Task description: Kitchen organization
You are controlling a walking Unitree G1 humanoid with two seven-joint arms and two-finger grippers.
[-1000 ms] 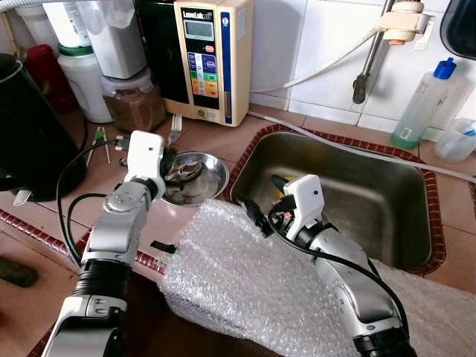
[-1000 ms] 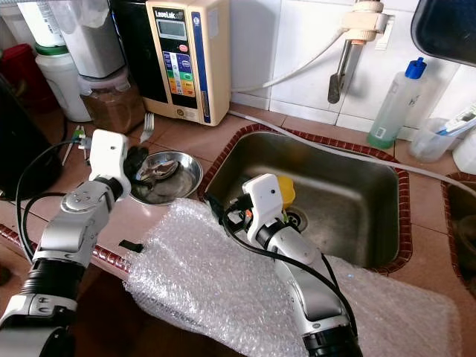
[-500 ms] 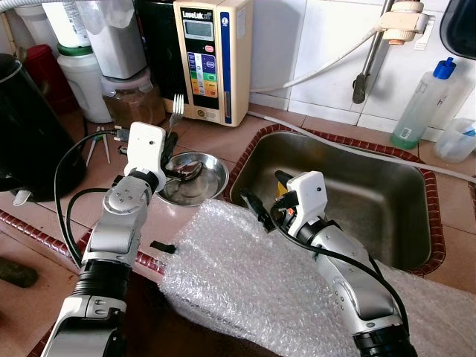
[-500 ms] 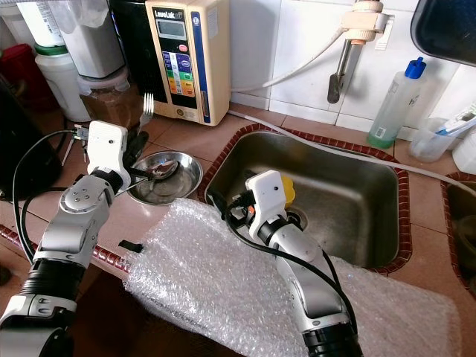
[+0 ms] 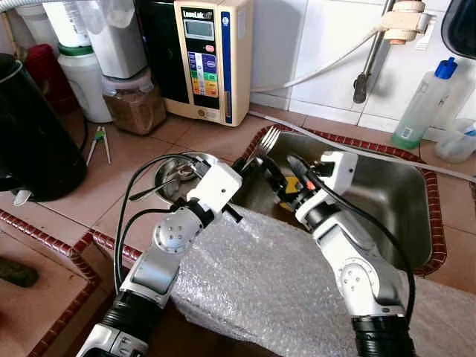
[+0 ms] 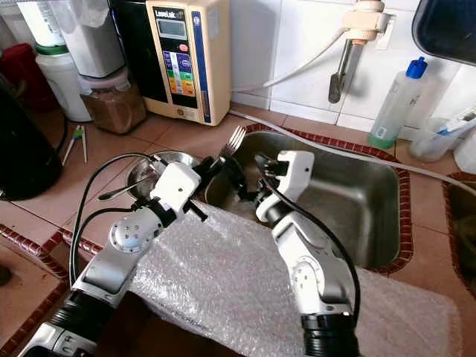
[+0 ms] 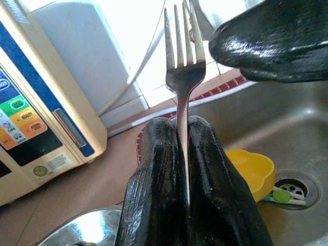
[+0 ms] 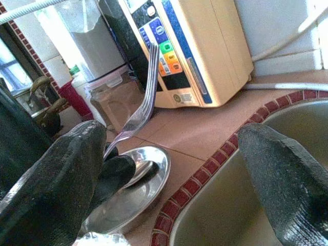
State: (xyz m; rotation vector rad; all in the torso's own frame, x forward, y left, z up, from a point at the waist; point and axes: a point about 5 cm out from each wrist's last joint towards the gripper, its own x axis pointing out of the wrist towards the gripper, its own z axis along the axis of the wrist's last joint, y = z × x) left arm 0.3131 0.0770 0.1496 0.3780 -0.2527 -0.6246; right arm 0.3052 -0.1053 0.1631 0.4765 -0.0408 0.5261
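My left gripper (image 5: 249,162) is shut on the handle of a steel fork (image 5: 268,139), tines up, over the left rim of the steel sink (image 5: 387,223). In the left wrist view the fork (image 7: 184,66) stands upright, clamped between the two pads (image 7: 154,169). My right gripper (image 5: 286,169) is open just to the right of the fork, fingers pointing at it. The right wrist view has the fork (image 8: 141,110) beyond its spread fingers (image 8: 56,179). A steel bowl (image 5: 165,169) with a spoon (image 5: 152,190) sits on the counter to the left.
Bubble wrap (image 5: 260,282) covers the counter's front edge under both arms. A yellow cup (image 7: 251,171) lies by the sink drain. At the back stand a water ioniser (image 5: 212,56), a jar (image 5: 137,108) and a black kettle (image 5: 33,134). A soap bottle (image 5: 420,111) is at the right.
My left gripper has lifted the fork out of the bowl and carried it right to the sink's rim. My right gripper has risen and turned towards the fork.
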